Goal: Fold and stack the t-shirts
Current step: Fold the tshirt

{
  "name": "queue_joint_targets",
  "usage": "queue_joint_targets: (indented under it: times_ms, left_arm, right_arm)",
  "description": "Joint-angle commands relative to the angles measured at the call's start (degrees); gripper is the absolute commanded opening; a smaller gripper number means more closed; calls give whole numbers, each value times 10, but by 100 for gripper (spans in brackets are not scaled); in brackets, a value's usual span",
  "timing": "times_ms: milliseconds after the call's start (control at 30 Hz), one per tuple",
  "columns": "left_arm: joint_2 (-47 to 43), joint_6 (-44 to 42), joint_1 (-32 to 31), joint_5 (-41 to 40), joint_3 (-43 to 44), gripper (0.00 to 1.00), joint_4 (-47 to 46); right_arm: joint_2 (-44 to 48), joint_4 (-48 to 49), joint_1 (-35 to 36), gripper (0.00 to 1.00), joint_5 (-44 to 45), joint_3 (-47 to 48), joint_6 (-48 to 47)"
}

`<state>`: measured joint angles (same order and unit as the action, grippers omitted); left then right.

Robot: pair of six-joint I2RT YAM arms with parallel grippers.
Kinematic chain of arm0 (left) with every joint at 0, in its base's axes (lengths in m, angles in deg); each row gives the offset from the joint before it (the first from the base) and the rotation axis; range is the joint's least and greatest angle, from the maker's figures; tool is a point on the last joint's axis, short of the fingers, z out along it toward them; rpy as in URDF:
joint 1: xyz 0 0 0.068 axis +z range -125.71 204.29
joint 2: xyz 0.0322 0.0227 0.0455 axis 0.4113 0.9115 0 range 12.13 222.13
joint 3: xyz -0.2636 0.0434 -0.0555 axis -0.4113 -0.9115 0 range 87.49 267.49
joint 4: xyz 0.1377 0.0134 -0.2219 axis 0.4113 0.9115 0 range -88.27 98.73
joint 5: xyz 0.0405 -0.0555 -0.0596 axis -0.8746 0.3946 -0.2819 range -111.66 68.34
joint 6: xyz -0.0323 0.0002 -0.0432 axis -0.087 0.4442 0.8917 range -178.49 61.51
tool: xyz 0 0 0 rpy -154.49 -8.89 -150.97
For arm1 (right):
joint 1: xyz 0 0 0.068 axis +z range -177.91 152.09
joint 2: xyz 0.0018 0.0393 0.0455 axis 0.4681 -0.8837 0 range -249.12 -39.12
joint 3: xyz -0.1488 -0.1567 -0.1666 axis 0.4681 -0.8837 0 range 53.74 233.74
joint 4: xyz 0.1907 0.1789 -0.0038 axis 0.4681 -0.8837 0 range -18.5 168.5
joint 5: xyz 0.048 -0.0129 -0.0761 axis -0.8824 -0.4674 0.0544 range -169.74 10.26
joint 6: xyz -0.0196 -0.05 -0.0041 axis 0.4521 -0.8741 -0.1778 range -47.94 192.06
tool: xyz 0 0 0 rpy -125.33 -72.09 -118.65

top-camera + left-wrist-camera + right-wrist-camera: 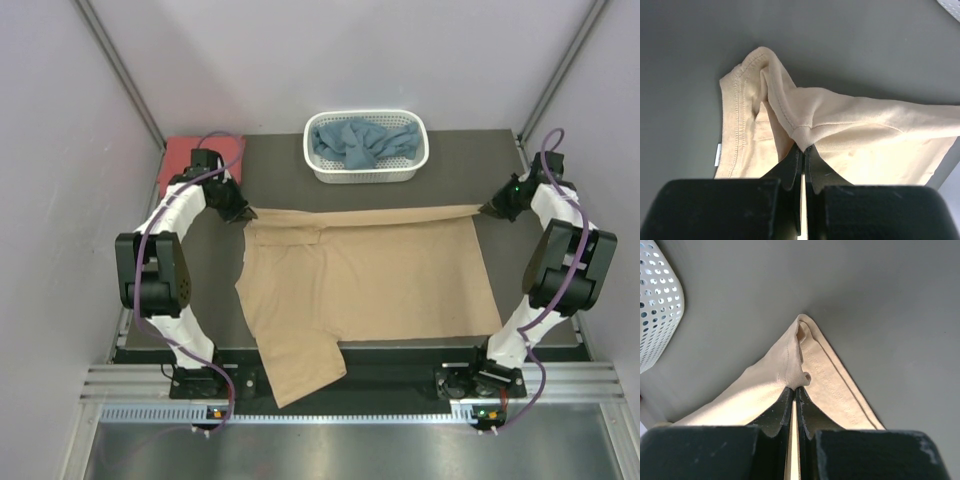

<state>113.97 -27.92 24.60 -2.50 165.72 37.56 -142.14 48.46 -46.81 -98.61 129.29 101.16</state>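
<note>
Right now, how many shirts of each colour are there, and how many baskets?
Tan shirt: 1
Blue shirt: 1
Red shirt: 1
White basket: 1
Total: 4 things

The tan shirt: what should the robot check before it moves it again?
1. Left gripper pinching the tan shirt: ok, shut on a seamed corner.
2. Right gripper pinching it too: ok, shut on the other far corner.
3. Far edge pulled straight between the two grippers: ok in the top view.
4. Shirt lying flat on the table: not ok, a near left part drapes past the near edge.
5. Basket out of the way: ok, it stands apart beyond the far edge.
6. Both cloth layers caught in each pinch: cannot tell.
</note>
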Motion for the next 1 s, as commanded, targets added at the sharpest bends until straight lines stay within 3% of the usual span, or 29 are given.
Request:
queue_joint_targets:
  times_ms: [0,967]
  left_arm:
    - [-14,-15,8,-1,9,0,-3]
    - [-64,-32,8,-19,-114,0,31]
  right_arm:
    - [10,0,2,0,22,14,-16]
    - [34,-39,16,0,71,-86,-55]
